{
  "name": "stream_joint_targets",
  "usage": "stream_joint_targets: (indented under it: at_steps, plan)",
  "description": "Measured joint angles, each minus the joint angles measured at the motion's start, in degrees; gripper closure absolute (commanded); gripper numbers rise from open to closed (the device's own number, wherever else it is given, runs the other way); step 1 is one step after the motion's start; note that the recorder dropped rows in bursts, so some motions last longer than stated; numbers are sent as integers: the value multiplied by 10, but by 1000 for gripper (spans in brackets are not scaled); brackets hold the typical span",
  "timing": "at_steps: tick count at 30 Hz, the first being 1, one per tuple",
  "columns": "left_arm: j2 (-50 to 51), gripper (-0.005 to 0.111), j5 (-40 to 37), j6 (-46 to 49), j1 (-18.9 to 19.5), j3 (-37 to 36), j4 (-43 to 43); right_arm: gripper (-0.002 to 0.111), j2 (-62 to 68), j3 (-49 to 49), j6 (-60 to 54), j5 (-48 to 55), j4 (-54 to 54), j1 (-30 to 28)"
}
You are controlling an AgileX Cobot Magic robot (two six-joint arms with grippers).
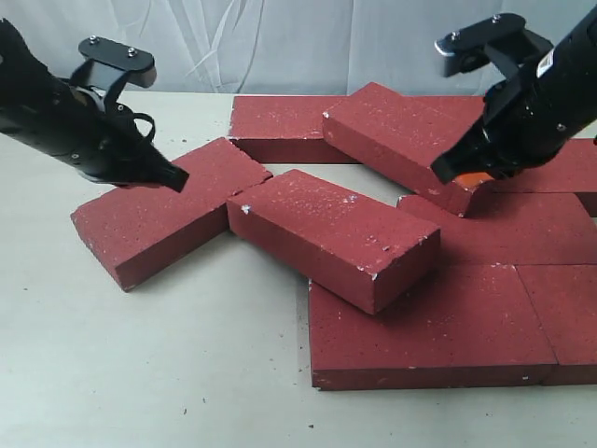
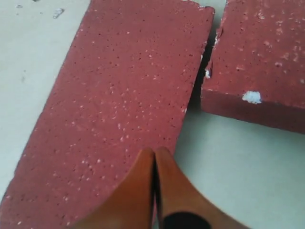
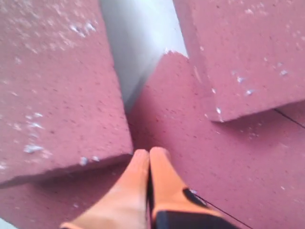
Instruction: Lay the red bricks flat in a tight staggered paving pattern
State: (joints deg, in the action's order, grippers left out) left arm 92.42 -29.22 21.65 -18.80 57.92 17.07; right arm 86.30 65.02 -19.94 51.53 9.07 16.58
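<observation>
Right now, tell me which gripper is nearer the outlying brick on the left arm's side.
Left. The left gripper hangs closed just over that brick; the right gripper is far across, above the piled bricks.

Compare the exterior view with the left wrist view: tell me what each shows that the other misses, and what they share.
Only the exterior view shows the right gripper over the back bricks, and the flat bricks at the front. Only the left wrist view shows the left gripper close up, its orange fingers pressed shut. Both show the leftmost brick and the middle brick beside it, with its white-chipped corner, on the pale table.
</observation>
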Motion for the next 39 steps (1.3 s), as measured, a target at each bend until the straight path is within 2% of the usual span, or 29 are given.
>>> stream_joint_targets:
  at_steps: [7,12,16,20,27,39]
  plan:
    - [76,107,24,95,0,13,72,109,0,-6,-25,68,55,1]
    - [115,107,90,222,-1,23,179,109,1,-64,-76,46,36,1]
    - [116,107,92,276,-21,56,223,109,34,-97,-136,25,40,1]
    - [144,107,76,283,-36,81,219,109,61,-97,-197,16,82,1]
    - [209,107,71,284,-40,114,221,109,72,-97,-214,6,101,1]
    - [195,107,51,286,-53,122,217,109,72,-95,-229,-17,101,1]
